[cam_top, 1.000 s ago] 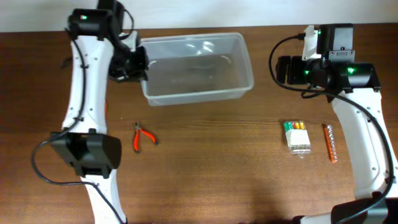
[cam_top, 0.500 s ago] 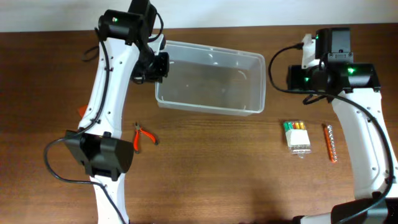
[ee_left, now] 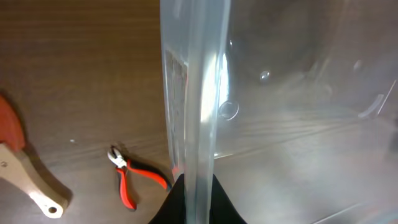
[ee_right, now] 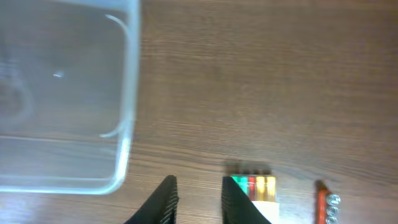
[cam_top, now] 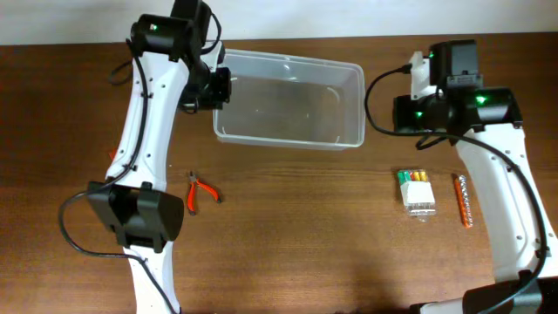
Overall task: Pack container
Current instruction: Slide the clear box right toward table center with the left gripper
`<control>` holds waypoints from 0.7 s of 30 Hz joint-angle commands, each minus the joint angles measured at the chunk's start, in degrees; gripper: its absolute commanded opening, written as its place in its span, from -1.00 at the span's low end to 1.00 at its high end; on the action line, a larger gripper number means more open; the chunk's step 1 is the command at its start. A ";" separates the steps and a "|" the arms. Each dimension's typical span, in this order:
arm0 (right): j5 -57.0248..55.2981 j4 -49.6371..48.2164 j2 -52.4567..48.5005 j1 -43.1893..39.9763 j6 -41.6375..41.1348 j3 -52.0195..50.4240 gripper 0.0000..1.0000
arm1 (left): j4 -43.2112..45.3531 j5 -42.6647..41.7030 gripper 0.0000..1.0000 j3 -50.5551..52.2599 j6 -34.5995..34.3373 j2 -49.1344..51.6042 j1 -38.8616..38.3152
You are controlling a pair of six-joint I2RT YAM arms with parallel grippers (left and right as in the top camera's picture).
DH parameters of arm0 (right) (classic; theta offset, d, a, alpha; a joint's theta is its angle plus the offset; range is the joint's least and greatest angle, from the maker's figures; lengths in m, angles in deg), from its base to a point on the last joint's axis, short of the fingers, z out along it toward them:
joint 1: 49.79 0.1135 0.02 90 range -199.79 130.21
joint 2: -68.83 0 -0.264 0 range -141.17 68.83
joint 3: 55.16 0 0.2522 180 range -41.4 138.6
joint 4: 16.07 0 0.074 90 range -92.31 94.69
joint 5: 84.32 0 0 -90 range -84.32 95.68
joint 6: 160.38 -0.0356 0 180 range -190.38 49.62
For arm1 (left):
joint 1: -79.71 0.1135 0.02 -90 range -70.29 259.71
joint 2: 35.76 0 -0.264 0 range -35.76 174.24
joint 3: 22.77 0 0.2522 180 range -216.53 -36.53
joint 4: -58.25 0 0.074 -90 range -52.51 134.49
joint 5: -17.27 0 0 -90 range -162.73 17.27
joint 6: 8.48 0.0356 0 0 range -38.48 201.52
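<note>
Left arm stretched far across the brown wooden table (cam_top: 305,227), left gripper (ee_left: 196,186) clamped on the short left wall of the clear rectangular plastic container (cam_top: 292,131), which sat toward the far edge. Right gripper (ee_right: 199,198) hung parted and empty, near the container's right end.

A: Even, bright light from above in the overhead view; only faint, soft shadows on the worktop (cam_top: 305,253).
B: Any glare?
A: Pale highlights on the clear container (cam_top: 288,138), strongest along its rim in the left wrist view, blurred there too.
B: Right wrist?
A: Dimmer, wood grain slightly smeared, right pincer (ee_right: 198,186) dark and out of focus.
</note>
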 commanded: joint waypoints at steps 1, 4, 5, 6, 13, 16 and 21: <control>0.46 -0.20 -0.50 1.66 0.15 1.18 -0.29 | 1.38 -2.25 -0.96 2.34 0.92 -0.24 0.11; 0.48 0.00 -1.07 2.10 0.15 1.18 -0.03 | 2.99 -2.25 -0.96 5.62 1.55 -0.24 0.11; 0.48 0.11 -1.25 2.10 0.15 1.18 0.05 | 3.39 -2.29 -0.97 6.67 1.55 -0.24 0.11; 0.48 0.24 -1.33 2.10 0.15 1.16 0.16 | 3.58 -2.27 -0.96 7.58 1.57 -0.24 0.11; 0.48 0.26 -1.44 2.10 0.15 1.16 0.41 | 6.80 -2.43 -0.96 14.84 1.57 -0.22 0.11; 0.48 0.39 -1.46 2.10 0.15 1.09 0.43 | 8.04 -2.45 -0.96 17.14 1.55 -0.22 0.11; 0.48 0.87 -1.57 2.10 0.17 0.85 0.45 | 10.21 -2.86 -0.96 20.11 1.55 -0.22 0.11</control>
